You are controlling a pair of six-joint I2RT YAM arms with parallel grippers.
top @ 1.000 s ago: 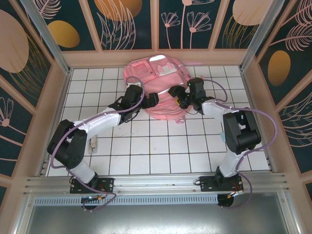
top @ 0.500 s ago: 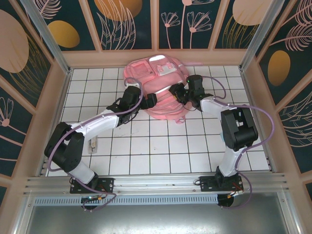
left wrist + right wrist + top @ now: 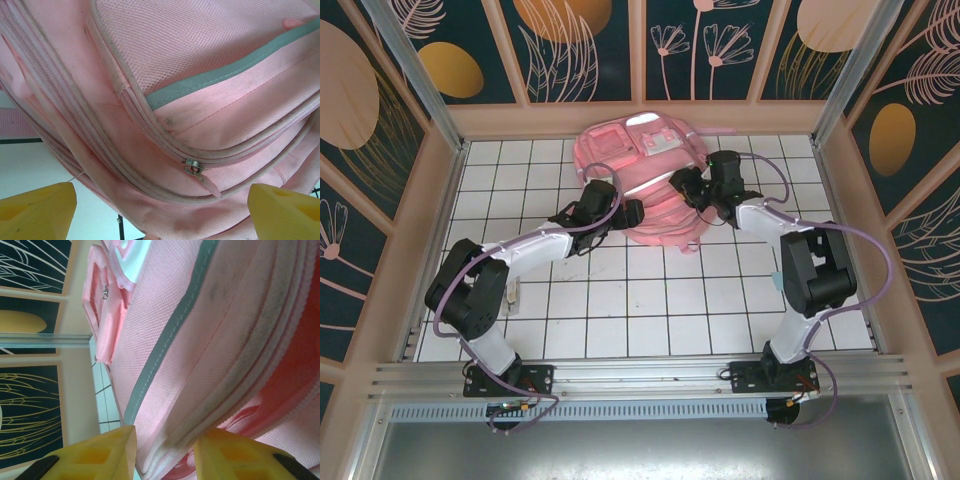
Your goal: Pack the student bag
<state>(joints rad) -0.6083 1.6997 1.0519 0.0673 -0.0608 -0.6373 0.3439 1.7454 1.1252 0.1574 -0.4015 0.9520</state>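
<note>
The student bag (image 3: 642, 170), a big pink backpack with silver strips, lies at the back middle of the tiled table. My right gripper (image 3: 682, 187) is at the bag's right side. In the right wrist view its yellow fingers (image 3: 97, 455) pinch the bag's thick zipped edge (image 3: 225, 390), so my right gripper (image 3: 165, 460) is shut on it. My left gripper (image 3: 631, 212) sits at the bag's near left edge. In the left wrist view my left gripper (image 3: 161, 215) is wide open, with a zipper pull (image 3: 194, 169) on the bag (image 3: 200, 60) just ahead of it.
A small pale object (image 3: 512, 297) lies on the tiles beside the left arm's elbow. Beige walls and metal posts (image 3: 845, 70) close in the table on three sides. White tiles (image 3: 640, 300) stretch between the bag and the arm bases.
The right gripper's jaws have closed onto the bag's edge and shifted slightly back. The left arm has stayed at the bag's near side, its jaws narrowing slightly.
</note>
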